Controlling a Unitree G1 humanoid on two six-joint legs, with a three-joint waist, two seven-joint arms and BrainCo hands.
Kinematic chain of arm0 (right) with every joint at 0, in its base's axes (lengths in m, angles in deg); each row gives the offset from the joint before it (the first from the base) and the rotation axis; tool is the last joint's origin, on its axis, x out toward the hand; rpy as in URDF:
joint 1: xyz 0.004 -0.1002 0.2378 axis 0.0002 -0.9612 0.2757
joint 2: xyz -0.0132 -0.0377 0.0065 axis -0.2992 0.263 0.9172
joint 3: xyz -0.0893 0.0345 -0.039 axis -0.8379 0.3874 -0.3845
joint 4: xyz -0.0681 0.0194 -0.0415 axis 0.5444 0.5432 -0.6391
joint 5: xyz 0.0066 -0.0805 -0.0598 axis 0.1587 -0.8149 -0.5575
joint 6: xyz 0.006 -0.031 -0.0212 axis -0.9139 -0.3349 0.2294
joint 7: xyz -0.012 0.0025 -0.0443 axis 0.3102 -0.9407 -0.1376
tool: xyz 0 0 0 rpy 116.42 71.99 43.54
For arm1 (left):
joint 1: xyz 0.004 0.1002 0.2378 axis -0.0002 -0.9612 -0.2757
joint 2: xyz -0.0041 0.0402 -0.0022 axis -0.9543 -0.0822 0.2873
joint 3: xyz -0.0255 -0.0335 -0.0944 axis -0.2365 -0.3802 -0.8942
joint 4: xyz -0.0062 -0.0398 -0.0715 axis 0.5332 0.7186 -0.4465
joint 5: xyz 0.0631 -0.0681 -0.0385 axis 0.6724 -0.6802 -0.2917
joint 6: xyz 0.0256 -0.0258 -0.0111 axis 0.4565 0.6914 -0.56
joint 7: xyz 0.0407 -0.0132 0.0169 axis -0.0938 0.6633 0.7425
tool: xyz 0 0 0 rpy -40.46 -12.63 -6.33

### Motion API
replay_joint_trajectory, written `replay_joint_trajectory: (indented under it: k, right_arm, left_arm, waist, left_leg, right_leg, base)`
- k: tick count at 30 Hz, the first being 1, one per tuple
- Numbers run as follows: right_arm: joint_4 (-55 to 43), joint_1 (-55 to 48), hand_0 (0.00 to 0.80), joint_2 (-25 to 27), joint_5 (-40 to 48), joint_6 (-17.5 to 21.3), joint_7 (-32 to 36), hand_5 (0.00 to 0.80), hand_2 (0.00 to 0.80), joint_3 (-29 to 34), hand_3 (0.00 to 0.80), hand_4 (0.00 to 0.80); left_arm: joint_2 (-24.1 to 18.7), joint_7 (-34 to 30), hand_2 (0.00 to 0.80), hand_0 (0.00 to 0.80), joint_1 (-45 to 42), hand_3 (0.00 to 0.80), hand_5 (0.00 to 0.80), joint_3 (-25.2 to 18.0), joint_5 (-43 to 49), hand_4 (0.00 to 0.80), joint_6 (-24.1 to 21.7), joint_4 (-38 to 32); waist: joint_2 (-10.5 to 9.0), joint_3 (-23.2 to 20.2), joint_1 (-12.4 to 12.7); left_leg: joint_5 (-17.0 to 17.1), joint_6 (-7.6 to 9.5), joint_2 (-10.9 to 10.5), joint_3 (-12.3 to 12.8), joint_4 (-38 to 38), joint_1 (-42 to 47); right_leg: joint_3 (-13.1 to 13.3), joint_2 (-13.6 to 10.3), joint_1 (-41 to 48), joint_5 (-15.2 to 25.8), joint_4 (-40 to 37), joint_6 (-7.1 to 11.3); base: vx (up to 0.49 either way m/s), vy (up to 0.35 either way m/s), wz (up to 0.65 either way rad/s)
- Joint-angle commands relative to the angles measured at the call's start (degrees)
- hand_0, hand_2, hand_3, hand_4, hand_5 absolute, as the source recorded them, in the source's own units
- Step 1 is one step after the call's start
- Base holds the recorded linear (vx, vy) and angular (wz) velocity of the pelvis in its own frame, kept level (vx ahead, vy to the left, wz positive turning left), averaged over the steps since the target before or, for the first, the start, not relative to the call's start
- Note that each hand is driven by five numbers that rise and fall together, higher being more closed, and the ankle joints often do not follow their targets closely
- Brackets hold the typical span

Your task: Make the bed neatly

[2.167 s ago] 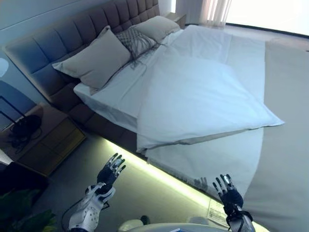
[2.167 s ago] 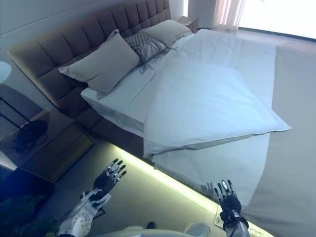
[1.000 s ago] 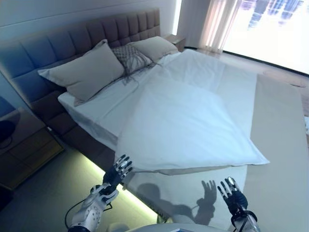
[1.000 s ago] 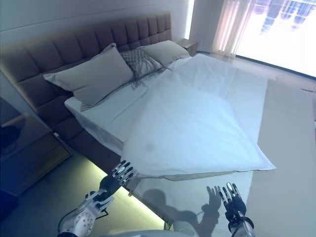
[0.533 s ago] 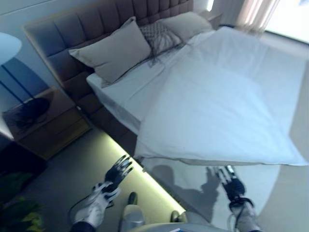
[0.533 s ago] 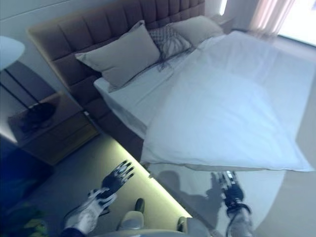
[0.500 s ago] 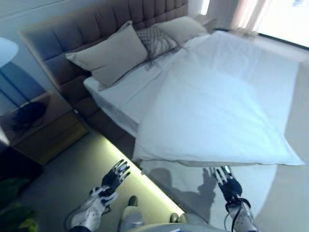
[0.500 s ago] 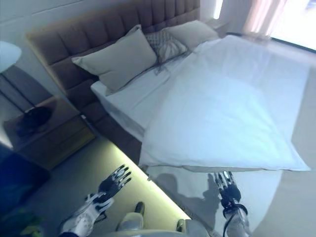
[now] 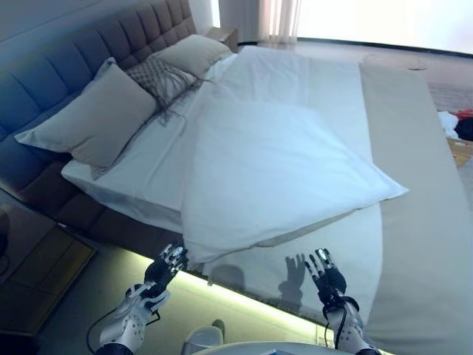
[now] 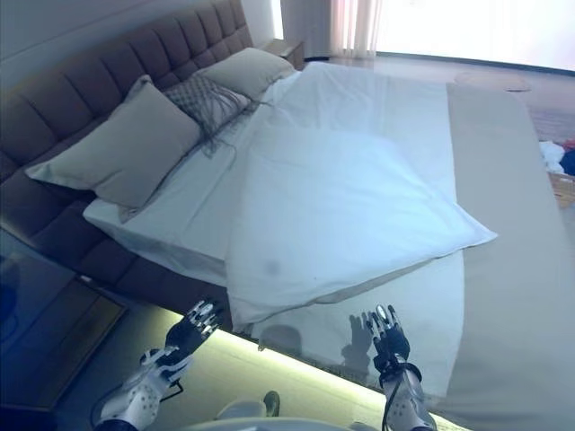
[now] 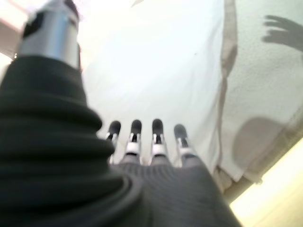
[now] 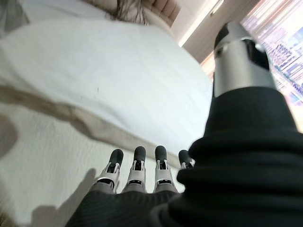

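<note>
A wide bed with a white sheet fills the view. A white duvet lies folded back and askew across the middle, its near corner hanging over the bed's side edge. Several pillows lean at the tufted headboard: a large beige one, a patterned one and another beige one. My left hand is open just below the duvet's hanging corner. My right hand is open in front of the bed's side, empty. Both wrist views show straight fingers facing the duvet edge.
A beige bed runner covers the foot end. A lit strip glows under the bed frame. A wooden nightstand stands at the lower left. Some items lie on the floor past the bed's foot end, and a bright window is at the top.
The camera has swung, so the whole bed has shifted in view. Both hands stay open and empty, now closer to the duvet's hanging edge.
</note>
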Motion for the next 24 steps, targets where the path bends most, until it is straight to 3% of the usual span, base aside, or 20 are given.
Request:
replay_joint_trajectory:
  k: [1, 2, 4, 5, 8, 11, 12, 14, 16, 20, 24]
  right_arm:
    - [-5.4, -2.0, 0.000, 3.3, -1.9, -1.2, 3.9, 0.000, 0.000, 1.8, 0.000, 0.000]
    - [-5.7, -2.6, 0.000, 4.0, -1.9, -1.1, 4.5, 0.000, 0.000, 2.3, 0.000, 0.000]
    - [-6.2, -2.4, 0.000, 5.0, -1.4, -0.4, 4.9, 0.000, 0.000, 2.9, 0.000, 0.000]
    - [-6.1, -1.8, 0.000, 4.9, -1.2, 0.3, 4.7, 0.000, 0.000, 2.9, 0.000, 0.000]
    - [-6.8, -1.6, 0.000, 4.5, -0.7, 0.1, 5.7, 0.000, 0.000, 4.3, 0.000, 0.000]
    - [-7.2, -2.3, 0.000, 3.7, -1.4, 0.7, 5.5, 0.000, 0.000, 5.2, 0.000, 0.000]
    - [-7.1, -2.6, 0.000, 3.1, -1.4, 0.9, 5.6, 0.000, 0.000, 5.9, 0.000, 0.000]
    - [-7.2, -3.3, 0.000, 2.6, -0.7, 1.5, 5.2, 0.000, 0.000, 6.5, 0.000, 0.000]
    - [-6.7, -3.8, 0.000, 2.3, 1.2, 2.0, 5.2, 0.000, 0.000, 7.2, 0.000, 0.000]
    - [-4.3, -3.8, 0.000, 2.4, 3.5, 3.6, 5.0, 0.000, 0.000, 8.7, 0.000, 0.000]
    - [-2.1, -1.7, 0.000, 3.0, 5.6, 3.4, 5.3, 0.000, 0.000, 10.2, 0.000, 0.000]
  left_arm:
    - [-1.2, -1.8, 0.000, 0.000, -0.6, 0.000, 0.000, -1.5, -1.9, 0.000, -3.7, -5.2]
    - [-1.2, -2.4, 0.000, 0.000, -0.9, 0.000, 0.000, -1.8, -1.8, 0.000, -3.5, -5.8]
    - [-1.2, -3.7, 0.000, 0.000, -1.2, 0.000, 0.000, -2.3, -1.5, 0.000, -3.2, -6.4]
    - [-1.1, -3.8, 0.000, 0.000, -1.4, 0.000, 0.000, -2.1, -1.4, 0.000, -3.2, -6.6]
    - [-2.1, -4.4, 0.000, 0.000, -2.2, 0.000, 0.000, -2.0, 0.1, 0.000, -4.7, -5.9]
    - [-2.3, -3.9, 0.000, 0.000, -1.4, 0.000, 0.000, -2.5, -0.1, 0.000, -3.8, -6.0]
    - [-2.3, -4.8, 0.000, 0.000, -1.0, 0.000, 0.000, -2.8, 0.3, 0.000, -3.9, -5.2]
    - [-2.3, -5.5, 0.000, 0.000, -0.6, 0.000, 0.000, -2.8, 1.0, 0.000, -3.9, -4.7]
    - [-2.8, -5.4, 0.000, 0.000, 0.0, 0.000, 0.000, -2.5, 1.3, 0.000, -4.0, -4.1]
    - [-3.2, -5.2, 0.000, 0.000, 0.9, 0.000, 0.000, -2.6, 0.3, 0.000, -3.1, -4.2]
    - [-3.7, -4.7, 0.000, 0.000, 1.6, 0.000, 0.000, -2.1, -0.3, 0.000, -3.8, -4.2]
  waist:
    - [-1.74, 0.1, 0.3]
    - [-2.16, 0.4, 0.3]
    - [-2.88, 0.7, -0.5]
    - [-2.83, 0.5, -0.3]
    - [-3.63, -0.1, -0.5]
    - [-4.05, -1.2, -1.0]
    - [-3.57, -1.3, -1.6]
    - [-1.84, -1.6, -2.5]
    - [-1.08, -1.3, -3.7]
    - [-1.41, -0.3, -5.1]
    - [-4.16, 1.1, -7.7]
  left_leg:
    - [9.2, -2.54, 2.4, -0.1, 0.2, -11.2]
    - [8.4, -2.60, 2.6, 0.7, 2.8, -12.5]
    - [5.5, -1.73, 3.0, 5.6, 7.9, -14.1]
    - [5.3, -1.32, 2.5, 5.8, 6.5, -13.3]
    - [4.0, 0.30, -0.4, 5.1, 6.7, -12.0]
    - [2.2, 3.89, -4.4, 3.7, 5.4, -8.9]
    - [1.8, 5.39, -5.6, 3.6, 4.1, -6.9]
    - [1.6, 6.93, -6.5, 2.7, 2.6, -4.3]
    - [0.5, 7.98, -7.7, 1.6, 2.1, -1.7]
    - [-0.7, 6.94, -7.9, 0.9, 1.7, 1.3]
    - [-4.6, 4.46, -7.2, 0.7, 1.6, 5.0]
  right_leg:
    - [-0.7, -0.8, 6.6, 3.5, -3.4, 2.04]
    - [-1.1, -0.7, 6.8, 3.4, -3.6, 1.88]
    - [-2.6, -1.1, 7.0, 3.4, -3.4, 1.82]
    - [-2.8, -1.3, 6.9, 3.3, -3.2, 2.12]
    - [-1.9, -2.5, 7.3, 2.9, -1.1, 2.87]
    - [-0.7, -6.5, 3.6, 8.0, 8.5, 3.44]
    - [0.4, -7.9, 1.3, 10.9, 14.8, 3.68]
    - [2.1, -8.0, -2.5, 13.8, 23.8, 2.87]
    - [3.6, -7.9, -7.0, 14.3, 31.4, 1.92]
    - [2.4, -7.3, -9.2, 13.7, 22.9, 0.62]
    - [3.9, -7.4, -10.8, 17.9, 2.7, 2.83]
  base:
    - [-0.028, -0.001, 0.15]
    - [-0.065, -0.004, 0.26]
    - [-0.048, 0.062, 0.54]
    - [0.078, 0.153, 0.67]
    - [0.164, 0.156, 0.28]
    - [0.180, 0.251, 0.18]
    - [0.176, 0.316, 0.23]
    - [0.187, 0.326, 0.33]
    - [0.159, 0.216, 0.34]
    - [0.136, -0.078, 0.12]
    - [0.187, -0.288, 0.19]
